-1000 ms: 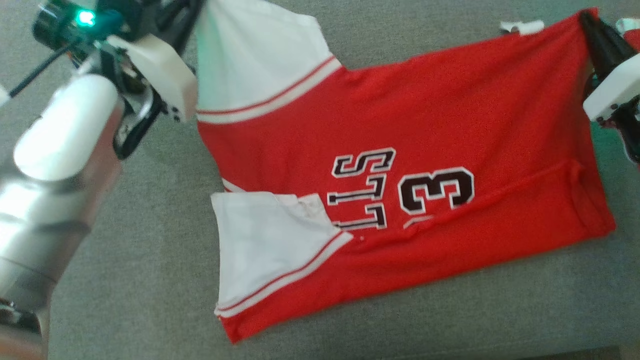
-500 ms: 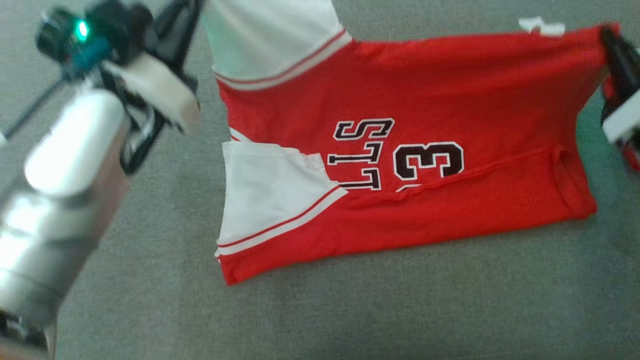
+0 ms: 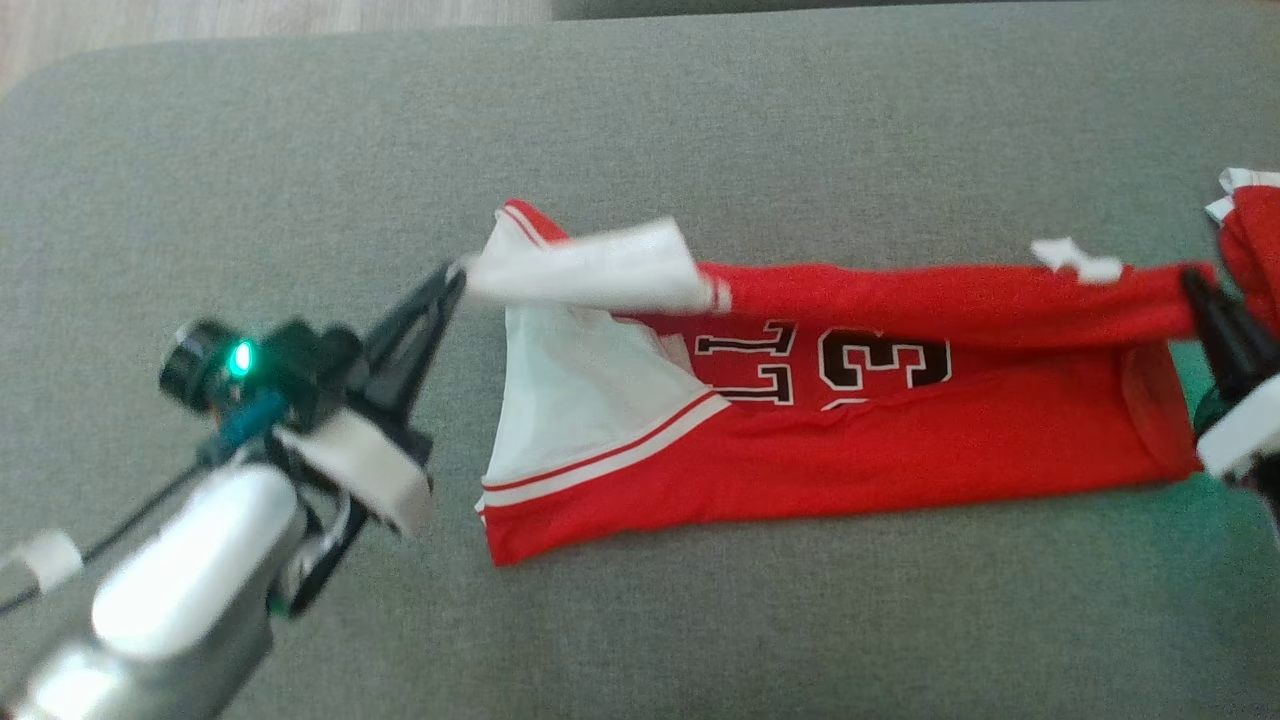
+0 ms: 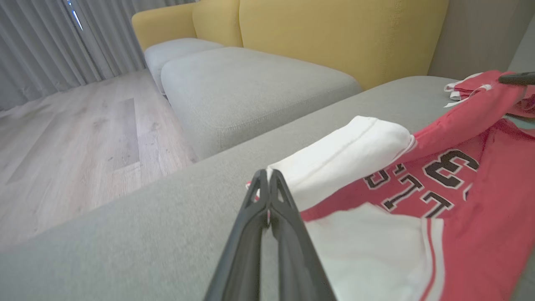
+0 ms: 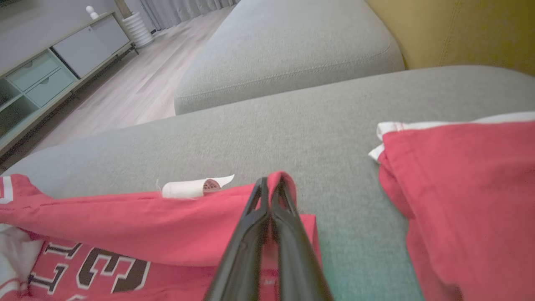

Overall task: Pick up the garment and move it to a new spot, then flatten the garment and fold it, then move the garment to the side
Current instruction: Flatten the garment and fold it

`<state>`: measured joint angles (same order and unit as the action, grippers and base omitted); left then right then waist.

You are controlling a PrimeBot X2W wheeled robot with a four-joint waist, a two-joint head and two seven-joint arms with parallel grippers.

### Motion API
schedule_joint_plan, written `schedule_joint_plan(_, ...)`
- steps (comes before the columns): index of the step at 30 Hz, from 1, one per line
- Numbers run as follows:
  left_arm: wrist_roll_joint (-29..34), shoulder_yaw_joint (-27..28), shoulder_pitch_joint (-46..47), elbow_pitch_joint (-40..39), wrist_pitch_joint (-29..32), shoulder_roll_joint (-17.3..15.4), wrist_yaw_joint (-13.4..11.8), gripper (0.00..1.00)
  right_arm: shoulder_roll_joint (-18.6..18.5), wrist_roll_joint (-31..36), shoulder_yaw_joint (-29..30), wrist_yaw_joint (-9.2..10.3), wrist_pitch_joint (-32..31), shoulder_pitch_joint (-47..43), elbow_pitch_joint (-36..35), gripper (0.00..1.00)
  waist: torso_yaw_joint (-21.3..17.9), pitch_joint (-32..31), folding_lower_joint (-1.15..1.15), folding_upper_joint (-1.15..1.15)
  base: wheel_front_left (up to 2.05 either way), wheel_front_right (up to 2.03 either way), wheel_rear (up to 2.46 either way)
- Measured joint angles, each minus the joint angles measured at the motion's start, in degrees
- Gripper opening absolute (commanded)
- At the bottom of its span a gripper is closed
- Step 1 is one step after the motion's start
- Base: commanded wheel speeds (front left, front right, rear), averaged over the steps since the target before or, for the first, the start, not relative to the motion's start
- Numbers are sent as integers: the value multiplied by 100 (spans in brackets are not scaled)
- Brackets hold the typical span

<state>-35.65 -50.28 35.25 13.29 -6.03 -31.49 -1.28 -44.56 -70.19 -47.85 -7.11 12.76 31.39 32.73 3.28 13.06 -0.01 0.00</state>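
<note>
Left gripper (image 3: 455, 275): clamped on white sleeve (image 3: 590, 265) of red-and-white fabric jersey with black numerals (image 3: 850, 460). Lying on grey fabric cushion (image 3: 700, 120), long axis left-right, far edge lifted taut. Right gripper (image 3: 1192, 285): clamped on red hem corner (image 3: 1150, 290). Probably folding far edge nearward, arms together.

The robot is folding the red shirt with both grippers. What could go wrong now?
The left gripper holds the red shirt only by the edge of its white sleeve, so the cloth might slip free and the fold flop back. Another red garment lies close beside the right gripper and could get snagged or dragged along.
</note>
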Motion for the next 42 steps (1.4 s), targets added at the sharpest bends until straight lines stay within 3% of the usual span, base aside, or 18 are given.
schedule_joint_plan(6,-180,-130,-851,-825,233,-270,-459,0,-22,4,-29,0,45,-438,-46,0,-21,-50,0,0,0,0,0)
schedule_joint_plan(11,-335,-185,-1291,-1212,300,-339,-605,0,-37,18,40,0,100,-572,63,0,-35,-26,1,0,0,0,0)
schedule_joint_plan(12,-368,-194,-1373,-1257,302,-343,-648,0,-34,19,74,0,104,-588,89,13,-39,-19,1,0,0,0,0)
schedule_joint_plan(13,-391,-205,-1443,-1277,302,-344,-691,0,-24,20,98,0,104,-602,107,40,-43,-15,1,0,0,0,0)
schedule_joint_plan(14,-393,-224,-1495,-1287,302,-346,-742,9,-7,20,125,0,105,-621,126,70,-47,-12,1,0,0,0,0)
schedule_joint_plan(15,-419,-233,-1543,-1296,302,-343,-789,9,23,20,154,0,112,-633,156,70,-47,-15,1,0,0,0,0)
schedule_joint_plan(16,-423,-249,-1581,-1303,302,-339,-817,36,56,20,178,0,113,-640,176,100,-46,-20,1,0,0,0,0)
schedule_joint_plan(17,-421,-278,-1600,-1302,299,-332,-853,74,92,20,213,0,113,-648,207,100,-44,-30,1,0,0,0,0)
schedule_joint_plan(18,-410,-293,-1612,-1300,281,-314,-914,100,129,20,256,0,119,-663,247,100,-40,-46,1,0,0,0,0)
schedule_joint_plan(21,-282,-293,-1670,-1209,66,-198,-1173,100,225,9,457,0,145,-855,302,100,-29,-127,1,0,0,0,0)
schedule_joint_plan(27,-200,27,-2234,-968,-686,293,-1994,100,482,64,1109,0,145,-1639,153,100,-36,-361,0,0,0,0,0)
schedule_joint_plan(33,578,476,-2725,-1043,-826,877,-2616,100,790,365,1841,0,145,-2042,194,100,119,-487,1,0,0,0,0)
schedule_joint_plan(38,1562,750,-3155,-1239,-843,1438,-2695,100,1138,681,2309,0,71,-1866,1013,100,458,-550,1,0,0,0,0)
schedule_joint_plan(42,1889,771,-3348,-1146,-843,1668,-2521,100,1291,913,2388,0,-372,-1644,1740,100,705,-590,1,0,0,0,0)
